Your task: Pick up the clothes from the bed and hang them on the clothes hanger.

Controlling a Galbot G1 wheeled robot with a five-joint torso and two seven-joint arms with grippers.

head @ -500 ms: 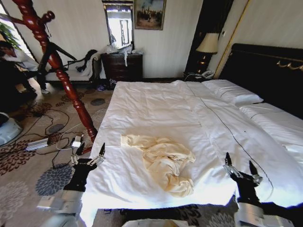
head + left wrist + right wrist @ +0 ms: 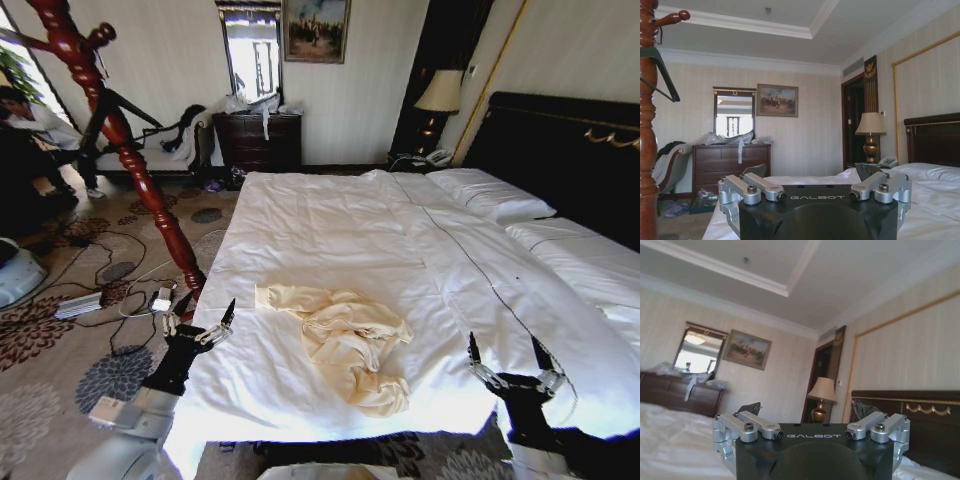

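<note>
On the smooth white bed [image 2: 330, 215], the crumpled silky clothes [image 2: 345, 345] lie between two released end effectors.

The pale cream-yellow, silky long-sleeved shirt [image 2: 345, 343] is lying crumpled and heavily wrinkled on the large bed with the smooth white duvet [image 2: 330, 225], near the foot edge and toward the bed's left half. One sleeve is stretching out flat toward the left edge, while the body is bunching into folds toward the near long side. The duvet is lying smooth apart from light creases; white pillows [image 2: 490, 193] are resting against the tall near-black headboard [image 2: 570, 150]. The slim black shoulder-shaped hanger [image 2: 660, 75] is hanging from the red-brown turned wooden stand [image 2: 647, 125], well apart from the shirt; its hook is not discernible.
</note>
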